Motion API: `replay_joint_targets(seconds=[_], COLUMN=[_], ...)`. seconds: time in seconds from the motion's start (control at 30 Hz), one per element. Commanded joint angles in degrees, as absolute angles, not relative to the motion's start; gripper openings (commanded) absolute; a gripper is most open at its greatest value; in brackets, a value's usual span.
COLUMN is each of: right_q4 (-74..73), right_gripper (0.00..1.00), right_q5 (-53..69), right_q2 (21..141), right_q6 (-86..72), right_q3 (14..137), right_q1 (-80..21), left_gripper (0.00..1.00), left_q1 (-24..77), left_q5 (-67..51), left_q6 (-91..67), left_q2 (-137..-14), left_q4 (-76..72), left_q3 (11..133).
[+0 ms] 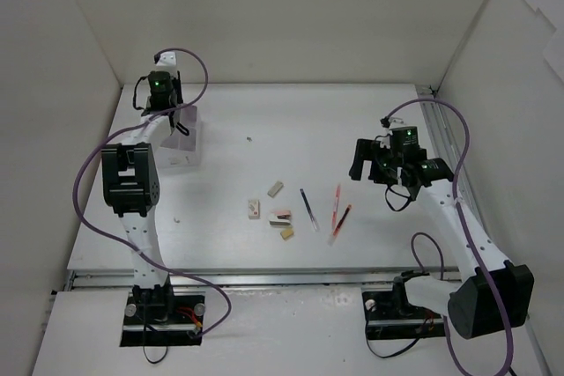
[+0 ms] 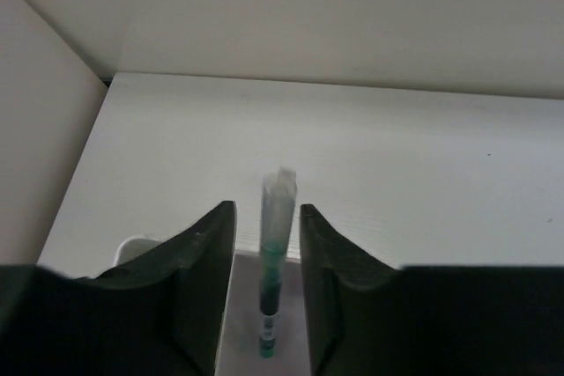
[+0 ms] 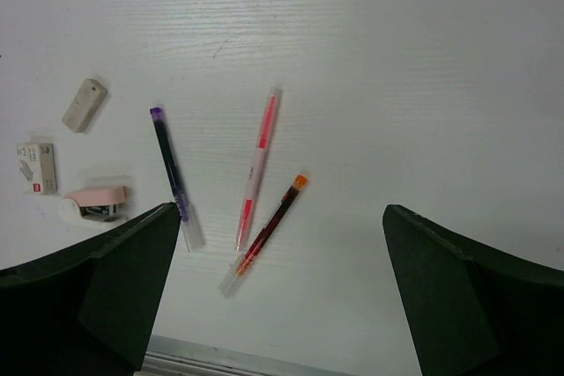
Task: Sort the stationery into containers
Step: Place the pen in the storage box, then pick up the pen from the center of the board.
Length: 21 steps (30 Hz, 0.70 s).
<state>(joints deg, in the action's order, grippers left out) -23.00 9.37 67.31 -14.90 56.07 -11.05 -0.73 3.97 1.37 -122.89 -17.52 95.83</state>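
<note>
A white box (image 1: 189,158) stands at the far left of the table. My left gripper (image 1: 173,119) hangs over it; in the left wrist view (image 2: 267,207) its jaws stand slightly apart around an upright green pen (image 2: 271,261), with a gap on the left side. On the table's middle lie a dark pen (image 1: 307,209) (image 3: 174,173), a pink-red pen (image 1: 335,202) (image 3: 257,167), a dark red pen (image 1: 340,222) (image 3: 264,233), a beige eraser (image 1: 275,188) (image 3: 85,104), a white eraser (image 1: 255,209) (image 3: 36,167) and a pink and white stapler. My right gripper (image 1: 366,162) (image 3: 282,210) is wide open and empty above the pens.
A yellowish eraser (image 1: 287,233) lies near the stapler. White walls enclose the table at the back and both sides. A metal rail (image 1: 264,277) runs along the near edge. Purple cables loop beside each arm.
</note>
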Motion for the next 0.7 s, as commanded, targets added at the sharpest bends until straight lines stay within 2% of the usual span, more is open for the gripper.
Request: replay_joint_targets(seconds=[0.0, 0.07, 0.27, 0.37, 0.57, 0.67], right_q4=[-20.9, -21.0, -21.4, -21.8, -21.7, -21.5], right_gripper=[0.98, 0.98, 0.98, 0.98, 0.98, 0.98], right_q5=[8.8, 9.5, 12.9, 10.8, 2.7, -2.6], right_q2=[65.1, 65.0, 65.9, 68.8, 78.9, 84.4], right_q6=[-15.2, -15.7, -15.1, -15.0, -17.3, -18.5], right_q3=[55.5, 55.0, 53.2, 54.0, 56.8, 58.3], right_q1=[-10.3, -10.1, -12.2, -18.3, -32.0, -36.5], left_gripper=[0.33, 0.51, 0.78, 0.99, 1.00, 0.99], left_q1=[-1.3, -1.3, -1.3, -0.5, 4.8, 6.2], left_q5=[5.8, 6.5, 3.9, 0.7, 0.9, 0.7], left_q6=[-2.4, -3.5, -4.7, -4.5, -6.7, -11.9], left_q2=[-119.2, -117.9, -110.0, -104.3, -90.6, -80.7], left_q4=[-20.6, -18.6, -17.0, -14.1, -1.9, -0.7], left_q3=[96.2, 95.9, 91.4, 89.4, 84.6, 74.6])
